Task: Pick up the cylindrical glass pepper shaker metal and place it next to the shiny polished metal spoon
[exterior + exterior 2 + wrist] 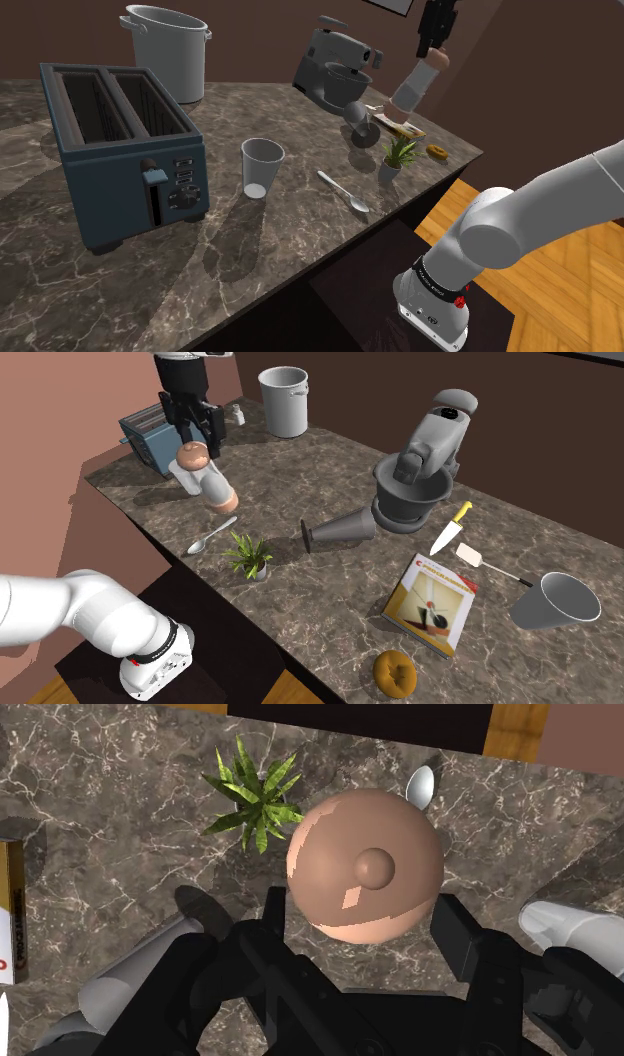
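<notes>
The pepper shaker [418, 84] is a pale cylinder with pinkish-tan ends, hanging tilted in the air over the counter. My black gripper [436, 52] is shut on its upper end. In the second exterior view the gripper [197, 440] holds the shaker [205, 477] above the spoon [212, 535]. The wrist view has a finger on either side of the shaker's round tan end [365, 864], with the gripper [365, 919] clasping it. The metal spoon [343, 190] lies flat on the marble counter [300, 230], and its bowl [421, 787] peeks past the shaker.
A small potted plant [395, 158] stands by the spoon. A grey cup [262, 165], blue toaster [125, 150], pot [170, 50] and stand mixer [335, 70] share the counter. A tipped grey cone [340, 532], book [432, 602], knife [450, 527] and bagel [395, 672] lie further along.
</notes>
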Available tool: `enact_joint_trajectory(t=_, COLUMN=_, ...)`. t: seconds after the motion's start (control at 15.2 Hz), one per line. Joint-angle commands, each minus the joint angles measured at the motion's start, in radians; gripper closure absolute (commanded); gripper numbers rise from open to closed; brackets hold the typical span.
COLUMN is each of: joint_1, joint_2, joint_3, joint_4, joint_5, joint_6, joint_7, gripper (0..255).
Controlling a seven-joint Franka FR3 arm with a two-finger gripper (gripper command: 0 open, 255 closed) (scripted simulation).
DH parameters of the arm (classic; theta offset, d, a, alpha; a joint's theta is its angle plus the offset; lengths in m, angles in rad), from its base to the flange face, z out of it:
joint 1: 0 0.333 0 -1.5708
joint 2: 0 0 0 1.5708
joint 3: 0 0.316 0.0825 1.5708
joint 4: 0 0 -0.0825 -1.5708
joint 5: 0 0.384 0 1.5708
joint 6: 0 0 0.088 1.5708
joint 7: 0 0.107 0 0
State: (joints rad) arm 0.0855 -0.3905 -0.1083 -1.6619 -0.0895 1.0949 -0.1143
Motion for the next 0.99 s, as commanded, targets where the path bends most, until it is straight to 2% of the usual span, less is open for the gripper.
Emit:
enact_joint_trajectory(t=0.0, joint_1=0.0, joint_2=-0.018, joint_3=0.001, joint_4=-0.046, joint_5=0.0, joint_6=0.029, joint_7=0.004, gripper=255)
enact_joint_trajectory(t=0.92, joint_1=-0.003, joint_2=-0.105, joint_3=-0.002, joint_4=-0.321, joint_5=-0.004, joint_6=0.216, joint_7=0.019, gripper=255)
